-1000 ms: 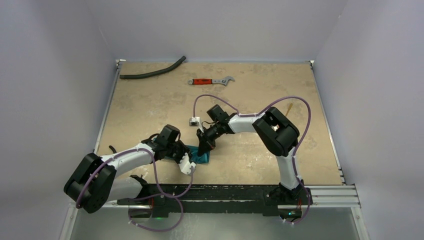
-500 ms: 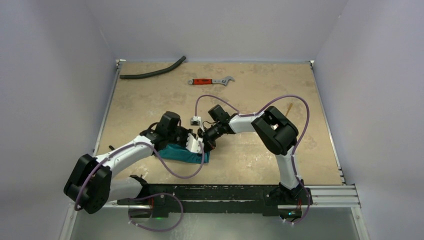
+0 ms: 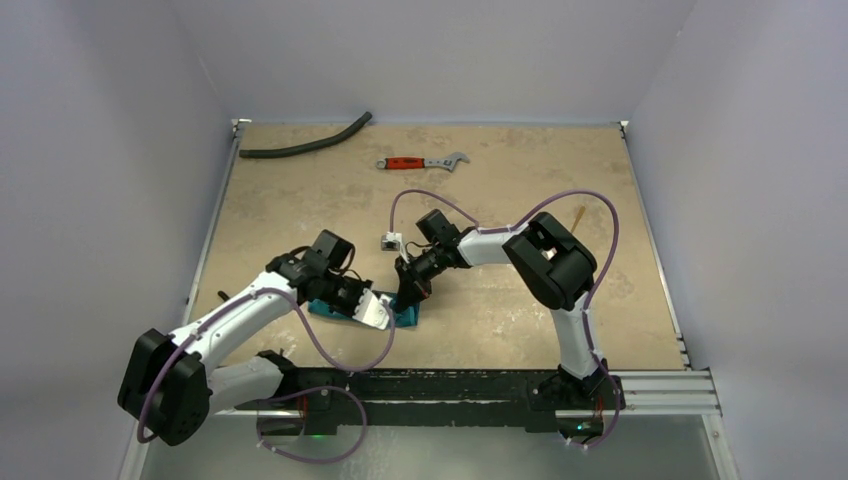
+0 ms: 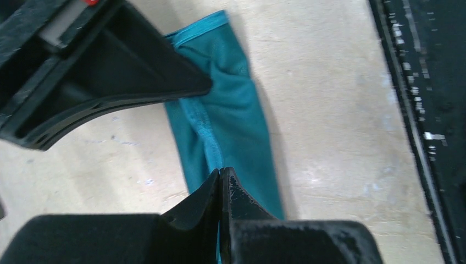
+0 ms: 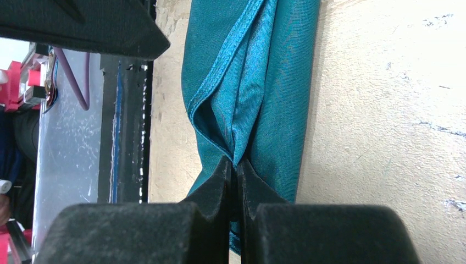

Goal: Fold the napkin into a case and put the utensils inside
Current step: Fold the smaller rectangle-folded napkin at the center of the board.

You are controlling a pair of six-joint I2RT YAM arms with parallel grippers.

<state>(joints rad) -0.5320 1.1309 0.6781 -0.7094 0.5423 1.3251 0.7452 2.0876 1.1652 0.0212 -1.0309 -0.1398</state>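
Observation:
The teal napkin (image 3: 335,306) lies folded into a narrow strip near the table's front edge, between the two arms. My left gripper (image 3: 377,314) is shut, its tips empty above the strip in the left wrist view (image 4: 220,174); the napkin (image 4: 225,115) stretches away from it. My right gripper (image 3: 408,297) is shut on a raised fold of the napkin (image 5: 258,82), with its tips (image 5: 236,164) at the strip's right end. A slim tan wooden utensil (image 3: 578,214) lies at the far right, behind the right arm. I do not see the white spoon.
A black hose (image 3: 305,145) and a red-handled wrench (image 3: 420,161) lie at the table's back. The black mounting rail (image 3: 450,385) runs along the front edge, close to the napkin. Grey walls close in three sides.
The left gripper swung up to the right gripper, then drew back down and left. More of the napkin now shows as a long strip. The right gripper stayed put.

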